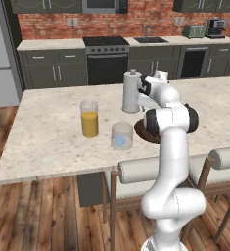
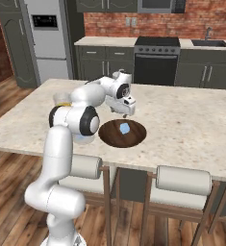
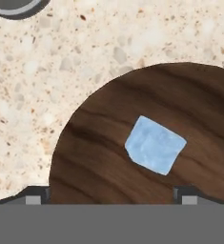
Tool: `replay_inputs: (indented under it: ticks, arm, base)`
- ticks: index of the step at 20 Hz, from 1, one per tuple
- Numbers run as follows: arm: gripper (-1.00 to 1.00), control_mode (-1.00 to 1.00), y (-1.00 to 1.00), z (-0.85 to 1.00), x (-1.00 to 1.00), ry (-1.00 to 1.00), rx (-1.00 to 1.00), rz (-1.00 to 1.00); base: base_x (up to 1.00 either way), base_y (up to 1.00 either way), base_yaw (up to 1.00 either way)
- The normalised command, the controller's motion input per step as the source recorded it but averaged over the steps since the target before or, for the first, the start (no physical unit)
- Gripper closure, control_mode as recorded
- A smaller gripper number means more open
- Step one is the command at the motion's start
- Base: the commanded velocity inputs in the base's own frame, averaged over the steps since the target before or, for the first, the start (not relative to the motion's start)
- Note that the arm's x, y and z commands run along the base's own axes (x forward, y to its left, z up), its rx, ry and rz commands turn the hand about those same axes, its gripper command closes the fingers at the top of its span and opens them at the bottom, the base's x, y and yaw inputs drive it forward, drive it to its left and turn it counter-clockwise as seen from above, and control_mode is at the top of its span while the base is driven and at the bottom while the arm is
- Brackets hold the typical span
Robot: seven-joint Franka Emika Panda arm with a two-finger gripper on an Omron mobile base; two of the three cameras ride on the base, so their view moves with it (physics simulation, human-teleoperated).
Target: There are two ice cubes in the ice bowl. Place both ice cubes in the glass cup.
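The dark-brown ice bowl (image 2: pixel 133 139) sits on the island counter just ahead of the arm. One pale-blue ice cube (image 2: pixel 125 128) lies in it, and in the hand view this ice cube (image 3: pixel 155 144) rests on the bowl's wood (image 3: pixel 99 143) a little right of centre. My gripper (image 2: pixel 126 113) hangs open just above the bowl, its fingertips (image 3: pixel 35 195) spread wide but not yet astride the cube and touching nothing. The glass cup (image 1: pixel 122 136) stands left of the bowl with another ice cube (image 1: pixel 120 141) at its bottom.
A taller glass of orange juice (image 1: pixel 89 119) stands left of the cup. A tall white canister (image 1: pixel 131 91) is behind the bowl, its base (image 3: pixel 13 5) at the hand view's top left. Two padded stools (image 2: pixel 182 180) line the counter's near edge.
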Motion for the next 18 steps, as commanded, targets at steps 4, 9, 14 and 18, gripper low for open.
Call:
replay_inputs:
  ticks: [4,9,14,18]
  arm:
    - [-1.0,-1.0,-0.57,-0.36,-0.03,-0.07,-0.03,0.0]
    - [-1.0,-1.0,-0.28,-0.52,-0.07,-0.04,-0.09,0.0]
    - [-1.0,-1.0,-0.01,-0.25,0.0,-0.02,-0.01,0.0]
    - [-1.0,-1.0,0.0,-0.13,0.0,0.0,0.0,0.0]
  base:
    - [0.0,0.0,0.0]
    - [0.0,0.0,0.0]
    - [0.0,0.0,0.0]
    - [0.0,0.0,0.0]
